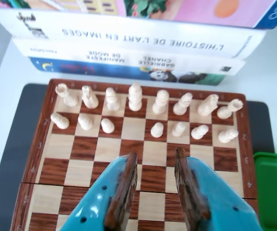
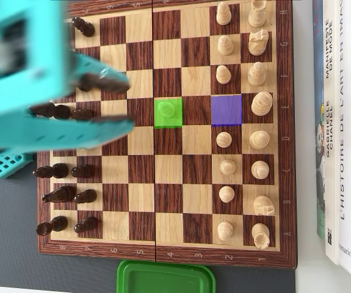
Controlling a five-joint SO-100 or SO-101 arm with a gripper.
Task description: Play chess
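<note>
The worktop (image 2: 312,278) is lying pale beneath a dark mat (image 2: 10,244), which is carrying the chessboard (image 2: 169,155). In the overhead view, a stack of books (image 2: 346,122) is lying along the board's right edge, spines facing it; in the wrist view the same stack is closing off the far side. The teal arm (image 2: 16,73) is reaching in from the left of the overhead view, blurred, over the dark side of the board. Its gripper (image 1: 155,159) is standing open at a middling width, with nothing between the brown-lined jaws, above the empty middle squares. A green lid or tray (image 2: 166,278) is sitting against the board's bottom edge in the overhead view. A teal grid basket (image 2: 4,165) is peeking out under the arm at the left. The white pieces (image 2: 257,104) are filling the two rightmost files, with one gap in the pawn row. That gap is tinted as a purple square (image 2: 226,110). Two squares to its left, a green square (image 2: 168,113) is holding a white pawn (image 2: 168,110). The dark pieces (image 2: 65,195) are standing along the left side, partly hidden by the arm.
</note>
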